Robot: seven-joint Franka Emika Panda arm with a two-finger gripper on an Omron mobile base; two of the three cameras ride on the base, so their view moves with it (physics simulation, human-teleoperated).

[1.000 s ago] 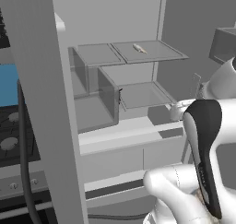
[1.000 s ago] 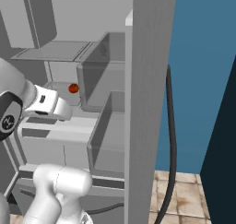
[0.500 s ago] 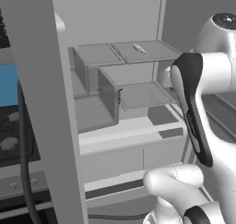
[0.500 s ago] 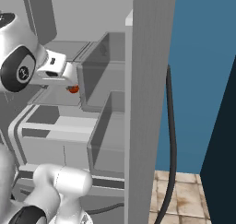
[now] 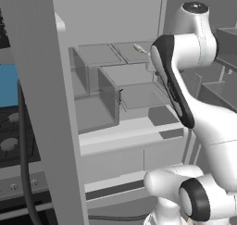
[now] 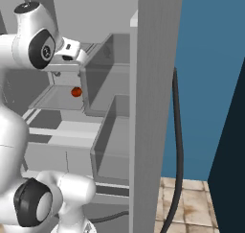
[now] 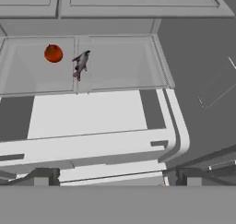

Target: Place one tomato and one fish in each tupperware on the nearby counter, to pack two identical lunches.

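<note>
A small slim pale fish (image 5: 139,48) is lying on the top glass shelf (image 5: 99,54) of the open grey fridge in the left base view, well behind the white arm's dark-trimmed forearm (image 5: 171,80), which is reaching across the shelves. The right base view is showing a round red tomato (image 6: 76,91) sitting on a lower clear shelf tray (image 6: 52,100), just below the arm's wrist, beside a tall transparent bin wall (image 6: 103,74). In the hand view, the red tomato (image 7: 53,53) is resting near the left of a shallow tray, and a second slim grey fish (image 7: 80,63) is lying just beside it, apart from it, along the tray's divider (image 7: 83,82). The two-finger gripper (image 7: 110,176) is hanging above with its tips spread wide and nothing between them. The tomato is likely smooth, light and bruisable, so a gentle pinch across its middle seems best; the fish looks thin and slippery, best taken across the thick mid-body rather than the tail
</note>
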